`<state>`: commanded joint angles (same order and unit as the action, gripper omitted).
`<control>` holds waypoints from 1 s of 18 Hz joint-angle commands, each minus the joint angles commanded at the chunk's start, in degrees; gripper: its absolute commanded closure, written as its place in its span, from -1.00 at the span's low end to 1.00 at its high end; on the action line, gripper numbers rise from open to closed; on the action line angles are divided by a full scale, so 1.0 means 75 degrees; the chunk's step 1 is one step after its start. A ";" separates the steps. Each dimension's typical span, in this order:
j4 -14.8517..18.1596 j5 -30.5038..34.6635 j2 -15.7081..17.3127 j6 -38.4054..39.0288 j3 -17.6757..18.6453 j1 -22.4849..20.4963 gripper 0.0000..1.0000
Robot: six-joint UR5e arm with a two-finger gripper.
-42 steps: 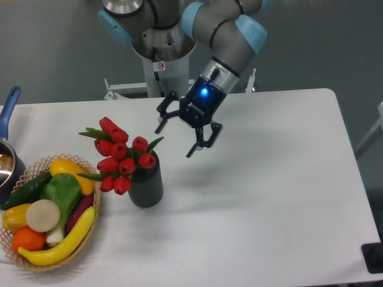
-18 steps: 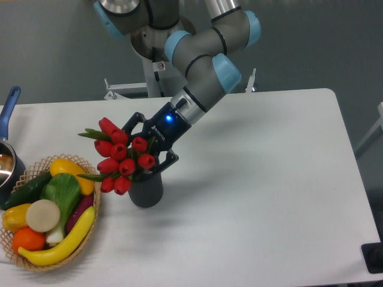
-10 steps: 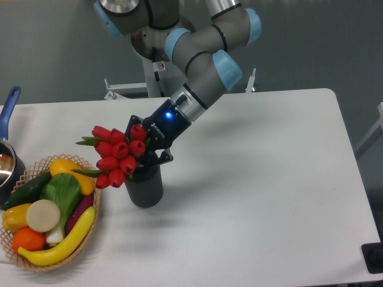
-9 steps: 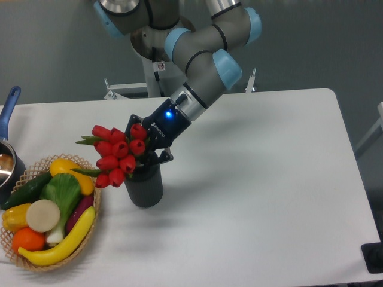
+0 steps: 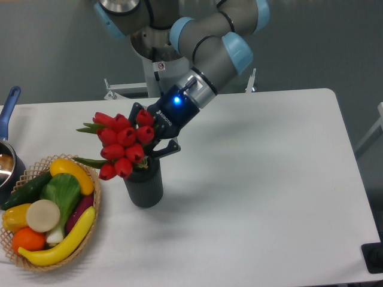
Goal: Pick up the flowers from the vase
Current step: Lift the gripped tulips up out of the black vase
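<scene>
The flowers (image 5: 121,142) are a bunch of red tulip buds with green leaves, held just above the mouth of the vase (image 5: 143,186), a dark ribbed cylinder standing upright on the white table. My gripper (image 5: 152,139) comes in from the upper right and is shut on the bunch just behind the buds. The stems below my fingers still reach down toward the vase mouth; how deep they sit inside is hidden.
A wicker basket (image 5: 90,222) with yellow, green and orange vegetables stands left of the vase, close to it. A blue-handled pot (image 5: 8,107) sits at the far left edge. The arm's base (image 5: 158,66) rises behind the table.
My gripper came in from the right, closed on the flowers, and has now lifted them a little up and right. The vase has stayed in place.
</scene>
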<state>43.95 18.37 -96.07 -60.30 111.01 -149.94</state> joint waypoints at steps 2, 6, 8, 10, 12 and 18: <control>0.0000 -0.0094 0.0058 0.0118 -0.0047 -0.0059 0.99; 0.0000 -0.0328 0.0187 0.0294 -0.0059 -0.0246 0.99; 0.0000 -0.0480 0.0223 0.0364 -0.0071 -0.0328 0.99; 0.0000 -0.0690 0.0293 0.0516 -0.0094 -0.0445 0.99; 0.0000 -0.0832 0.0305 0.0657 -0.0129 -0.0574 0.99; 0.0012 -0.1301 0.0328 0.1114 -0.0375 -0.0973 0.99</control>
<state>44.03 8.62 -93.60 -51.95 108.20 -157.23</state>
